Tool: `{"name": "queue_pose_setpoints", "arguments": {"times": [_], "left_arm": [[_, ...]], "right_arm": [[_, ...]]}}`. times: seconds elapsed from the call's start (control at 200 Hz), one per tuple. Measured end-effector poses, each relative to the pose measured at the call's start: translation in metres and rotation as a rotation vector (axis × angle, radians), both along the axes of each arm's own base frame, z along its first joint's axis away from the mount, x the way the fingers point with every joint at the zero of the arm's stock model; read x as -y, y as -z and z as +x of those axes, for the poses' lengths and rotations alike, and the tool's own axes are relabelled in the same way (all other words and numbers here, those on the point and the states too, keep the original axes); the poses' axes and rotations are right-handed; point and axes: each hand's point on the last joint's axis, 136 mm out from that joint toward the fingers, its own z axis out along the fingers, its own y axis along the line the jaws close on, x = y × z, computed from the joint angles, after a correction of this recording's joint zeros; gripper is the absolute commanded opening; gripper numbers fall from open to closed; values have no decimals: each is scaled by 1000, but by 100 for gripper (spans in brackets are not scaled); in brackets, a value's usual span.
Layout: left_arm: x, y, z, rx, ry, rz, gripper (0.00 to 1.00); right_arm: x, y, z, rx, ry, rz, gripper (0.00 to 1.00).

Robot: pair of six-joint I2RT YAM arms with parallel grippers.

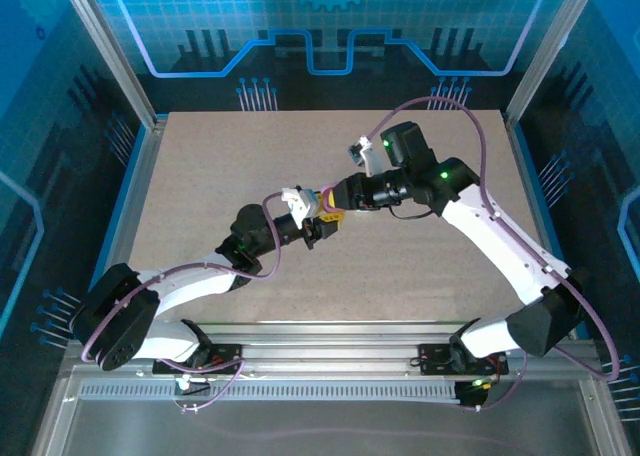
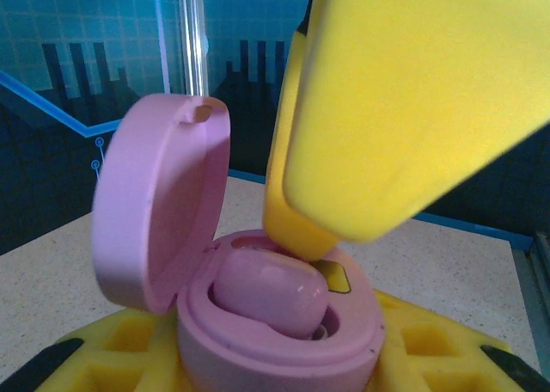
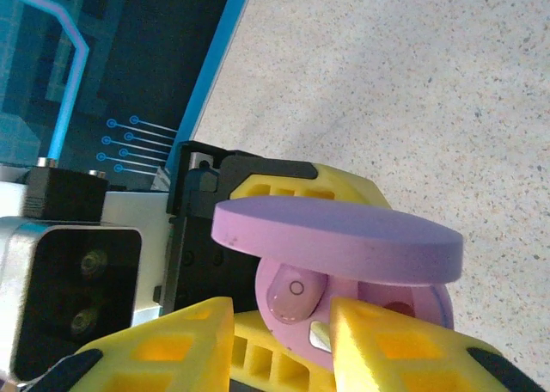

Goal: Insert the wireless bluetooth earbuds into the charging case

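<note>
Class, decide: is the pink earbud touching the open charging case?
Touching. Left wrist view shows the earbud lying in a well of the charging case.

charging case [image 2: 284, 349]: one, pink
hinged lid [image 2: 159, 203]: one
earbud [image 2: 271, 293]: one, pink
arms: two, left arm [image 1: 190, 281], right arm [image 1: 490, 226]
grippers: two, left gripper [image 1: 318, 228], right gripper [image 1: 335, 211]
table [image 1: 420, 286]: one

No legible text, labels or numbers

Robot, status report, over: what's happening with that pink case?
Left tool clamped on pink case, lid up. Right tool parted above it. One earbud seated inside. Nothing else in the way.
</note>
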Motion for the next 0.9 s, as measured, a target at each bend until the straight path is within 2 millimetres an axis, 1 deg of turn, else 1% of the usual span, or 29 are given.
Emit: {"name": "queue_pose_setpoints", "arguments": {"times": [0.155, 0.255, 0.405, 0.5, 0.575, 0.675, 0.78, 0.895], "left_arm": [[-1, -2, -1, 6, 0, -4, 32], [-1, -3, -1, 7, 1, -3, 32], [0, -3, -1, 8, 4, -2, 32], [0, -3, -2, 8, 7, -2, 32], [0, -3, -3, 9, 11, -2, 32], [0, 1, -2, -5, 8, 8, 32], [0, 4, -1, -13, 5, 14, 32], [0, 4, -1, -13, 5, 14, 32]], "right_arm": [[3, -16, -3, 48, 5, 31, 34], [2, -20, -2, 54, 6, 43, 32], [-1, -11, 2, 26, 13, 33, 30], [-3, -5, 4, 8, 14, 24, 26], [-5, 1, 6, -5, 12, 15, 26], [-7, 6, 9, -14, 10, 2, 24], [-7, 7, 9, -13, 5, -8, 21], [-7, 8, 9, -11, 5, -12, 23]]}}
